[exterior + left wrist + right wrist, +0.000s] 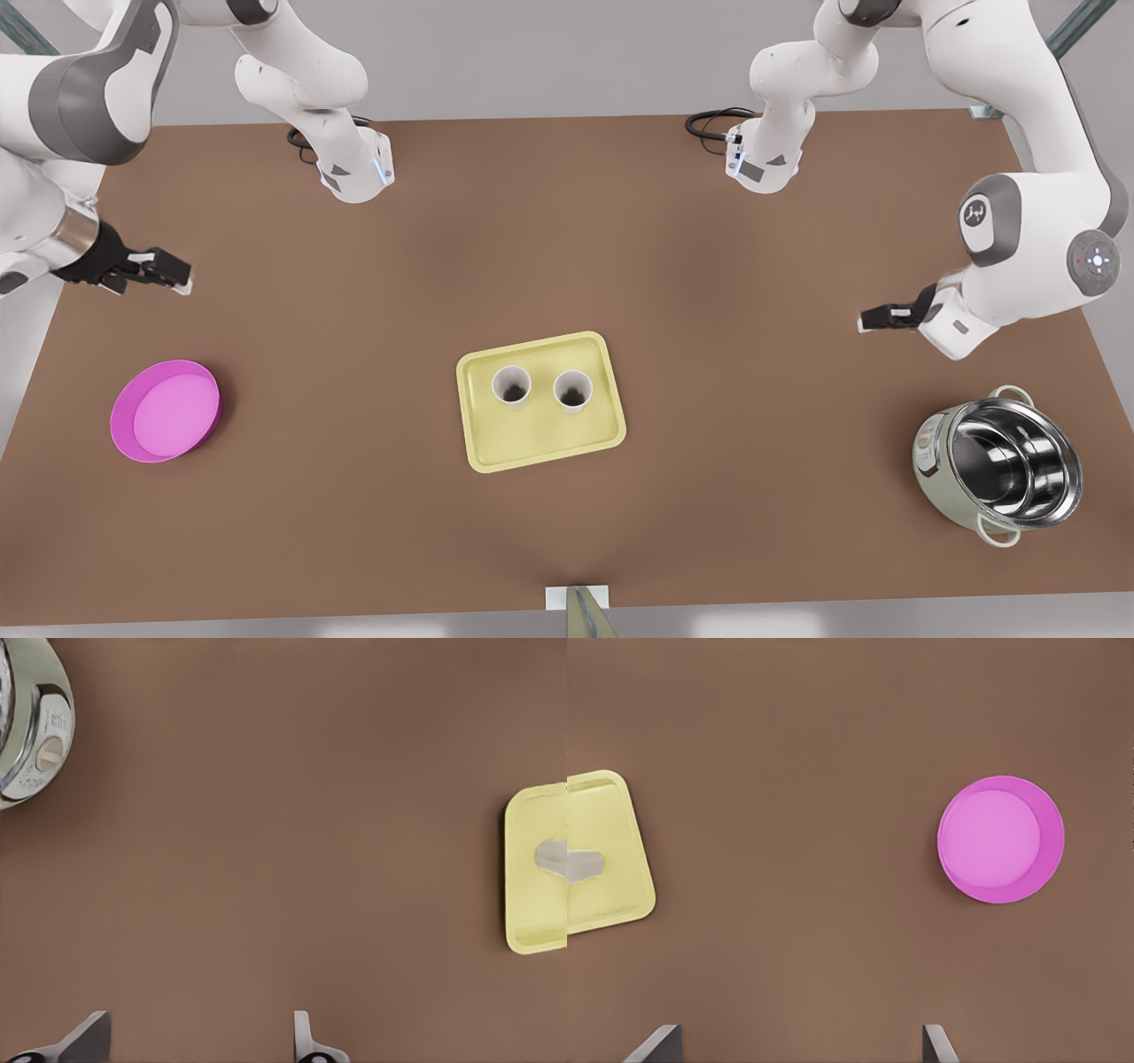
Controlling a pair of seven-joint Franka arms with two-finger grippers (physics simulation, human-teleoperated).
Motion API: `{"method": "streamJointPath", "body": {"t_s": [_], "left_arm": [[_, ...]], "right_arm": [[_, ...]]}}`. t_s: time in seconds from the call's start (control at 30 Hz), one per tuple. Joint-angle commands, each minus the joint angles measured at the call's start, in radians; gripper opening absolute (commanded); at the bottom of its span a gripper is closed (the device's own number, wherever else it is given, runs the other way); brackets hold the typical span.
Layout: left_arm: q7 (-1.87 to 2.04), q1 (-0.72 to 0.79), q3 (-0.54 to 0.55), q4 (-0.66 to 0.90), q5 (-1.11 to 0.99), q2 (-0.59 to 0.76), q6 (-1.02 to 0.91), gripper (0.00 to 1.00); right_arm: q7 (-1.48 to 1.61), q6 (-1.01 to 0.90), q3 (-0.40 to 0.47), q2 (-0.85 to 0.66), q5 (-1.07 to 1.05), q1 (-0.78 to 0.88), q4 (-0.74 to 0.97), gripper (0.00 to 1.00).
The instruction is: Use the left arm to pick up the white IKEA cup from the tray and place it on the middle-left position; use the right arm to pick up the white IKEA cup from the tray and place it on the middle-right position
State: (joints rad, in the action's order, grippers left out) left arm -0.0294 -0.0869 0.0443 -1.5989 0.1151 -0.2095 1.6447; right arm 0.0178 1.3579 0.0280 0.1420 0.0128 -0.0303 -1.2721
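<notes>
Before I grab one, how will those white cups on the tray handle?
The cups look small, thin-walled and empty, so probably light. Standing upright and narrow, they may tip if nudged sideways. The smooth tray could let them slide.

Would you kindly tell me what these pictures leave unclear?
Left wrist view: the frame edge cuts the steel pot, the tray and a white cup, and the open left gripper above its fingertips.
Right wrist view: likewise the right gripper.
Front view: shadow hides both cups' insides.
</notes>
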Motion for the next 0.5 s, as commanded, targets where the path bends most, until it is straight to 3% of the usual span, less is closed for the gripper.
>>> {"method": "streamJointPath", "body": {"t_s": [0.0,0.13,0.27,0.47], "left_arm": [[-0.017,0.001,0.0,0.0,0.0,0.001,0.096,1.0],[-0.084,0.032,0.0,0.019,0.009,-0.005,0.104,1.0],[-0.126,-0.013,-0.02,0.022,0.025,0.016,0.064,1.0],[-0.121,-0.008,-0.011,0.034,0.018,0.045,0.03,1.0]], "right_arm": [[0.013,0.067,0.001,-0.001,0.001,-0.002,0.0,1.0],[0.007,0.069,-0.031,0.037,-0.01,0.033,0.0,1.0],[-0.254,0.199,-0.036,0.188,-0.01,0.277,0.0,1.0],[-0.581,0.424,-0.036,0.338,-0.011,0.454,0.0,1.0]]}}
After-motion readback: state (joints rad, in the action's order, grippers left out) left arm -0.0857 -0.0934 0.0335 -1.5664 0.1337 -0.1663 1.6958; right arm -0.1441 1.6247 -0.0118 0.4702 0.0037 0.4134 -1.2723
